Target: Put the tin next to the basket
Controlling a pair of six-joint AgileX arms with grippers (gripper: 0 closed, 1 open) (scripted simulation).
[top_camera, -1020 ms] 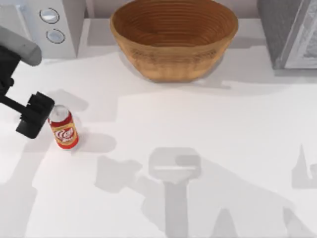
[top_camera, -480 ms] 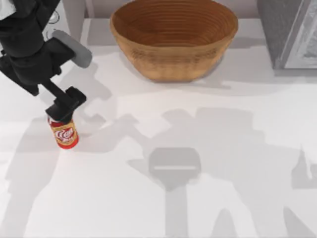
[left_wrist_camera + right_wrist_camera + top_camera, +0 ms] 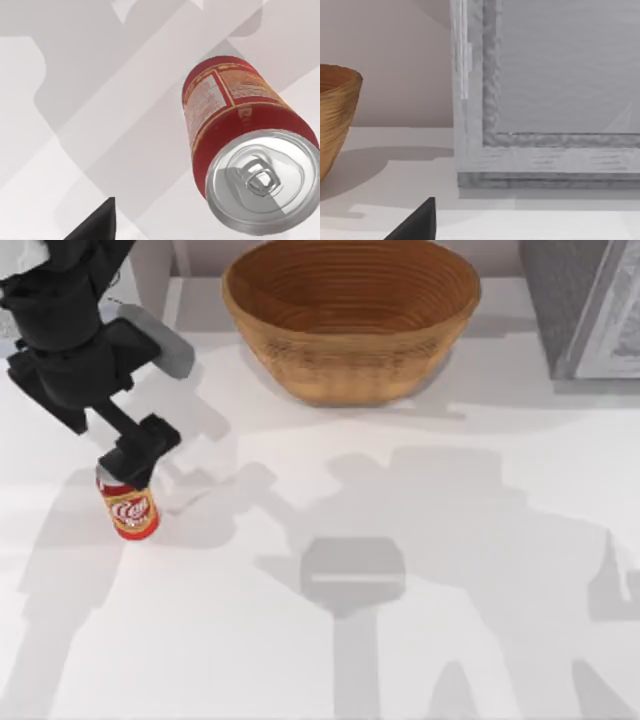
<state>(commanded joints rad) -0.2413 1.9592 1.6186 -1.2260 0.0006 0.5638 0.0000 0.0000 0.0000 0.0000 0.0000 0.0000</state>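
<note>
The left gripper (image 3: 128, 468) is hanging directly over the top of the tin (image 3: 129, 508); whether its fingers are spread or closed cannot be told. The tin is standing upright on the table (image 3: 400, 540) at its left side, well apart from the basket (image 3: 350, 315) at the far edge.

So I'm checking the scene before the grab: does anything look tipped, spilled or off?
Nothing stands out. The tin stands upright at the table's left with the left end effector just above its top; the basket sits upright at the back, apart from it.
</note>
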